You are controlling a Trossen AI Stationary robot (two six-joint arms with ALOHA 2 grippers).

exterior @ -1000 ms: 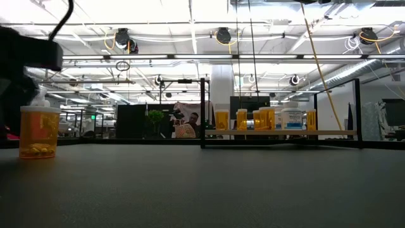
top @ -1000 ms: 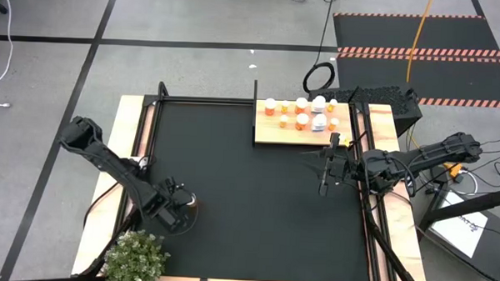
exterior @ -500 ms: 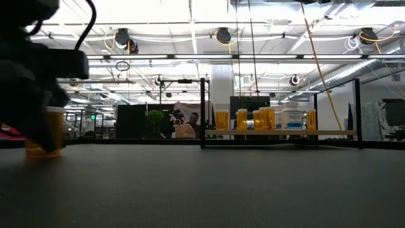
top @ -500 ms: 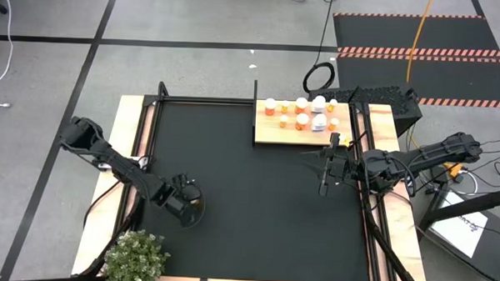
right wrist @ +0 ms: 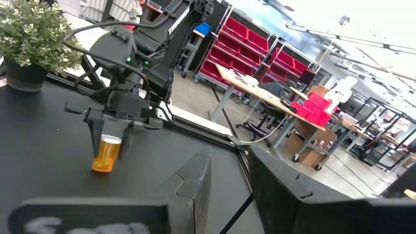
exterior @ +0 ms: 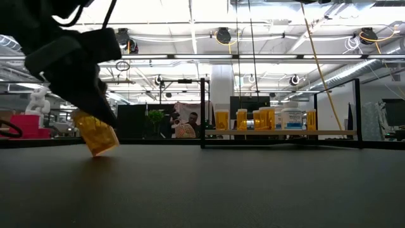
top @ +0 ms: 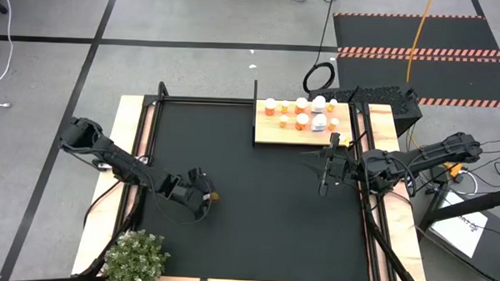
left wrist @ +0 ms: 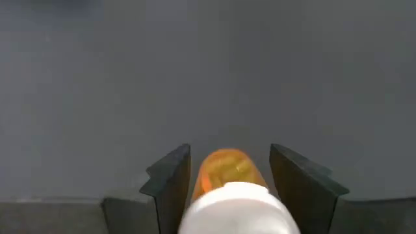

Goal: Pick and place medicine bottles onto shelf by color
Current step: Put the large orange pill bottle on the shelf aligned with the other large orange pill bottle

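Observation:
My left gripper (top: pixel 200 195) is at the mat's left middle, shut on a small orange medicine bottle (exterior: pixel 95 134) with a white cap (left wrist: pixel 237 209). The same bottle (right wrist: pixel 107 156) shows under the gripper in the right wrist view. The light-wood shelf (top: pixel 271 134) lies at the mat's far right and carries several bottles (top: pixel 301 113), orange ones and a white one, standing on their bases. Near the shelf, at the mat's right edge, my right gripper (right wrist: pixel 231 188) hangs level in the air, slightly open and holding nothing. My left gripper pinches the bottle's orange body (left wrist: pixel 205 175), just below the white cap, between its two fingers (left wrist: pixel 170 179). The fingers slant down from the table's left side. The bottle is tilted, with its base (exterior: pixel 101 151) toward the right and low over the mat; I cannot tell whether it is clear.
A potted plant (top: pixel 135 257) stands at the near left corner, close in front of my left arm. A black upright post (exterior: pixel 202 114) rises at the shelf's left end. The black mat (top: pixel 256 216) lies bare between my two grippers.
My left gripper has taken hold of the orange bottle, which stood upright on the mat a second ago. It has moved toward the table's right and slightly toward the far edge, tipping as it went. The bottle has gone with it and now leans, base to the right.

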